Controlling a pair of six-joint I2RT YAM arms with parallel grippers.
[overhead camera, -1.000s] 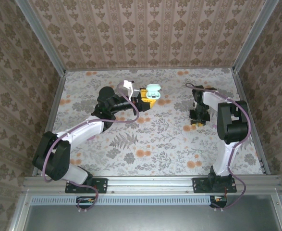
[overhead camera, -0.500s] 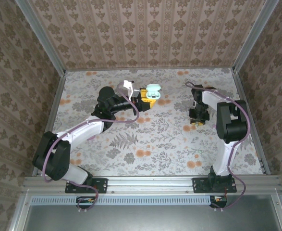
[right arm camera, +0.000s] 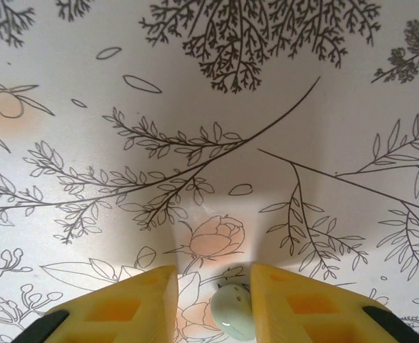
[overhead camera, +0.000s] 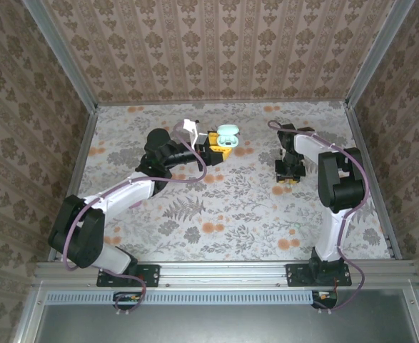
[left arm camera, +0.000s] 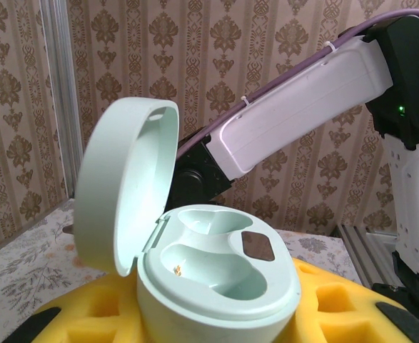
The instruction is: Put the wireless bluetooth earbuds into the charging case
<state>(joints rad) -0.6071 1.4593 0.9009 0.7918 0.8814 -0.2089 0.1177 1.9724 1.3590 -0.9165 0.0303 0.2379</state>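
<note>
A mint-green charging case (left arm camera: 216, 279) sits clamped between the yellow foam pads of the left gripper (overhead camera: 217, 146), toward the far middle of the flower-patterned surface (right arm camera: 195, 107). Its lid (left arm camera: 123, 186) is hinged fully back and both wells look empty, so the case seems to be held open and steady as a target for loading. The left arm (overhead camera: 123, 193) reaches diagonally from its base at the near left, raised well above the surface toward the far centre. To the right and well apart from the case, the right arm (overhead camera: 341, 179) folds back on itself, with the right gripper (right arm camera: 213, 271) pointing straight down at the surface. Its yellow fingers stand a little apart with a single mint earbud (right arm camera: 232, 312) lying between them, nearer one finger, with a clear gap at the other. The earbud does not look pinched, so this reads as the pick-up step, with neither earbud in the case yet.
</note>
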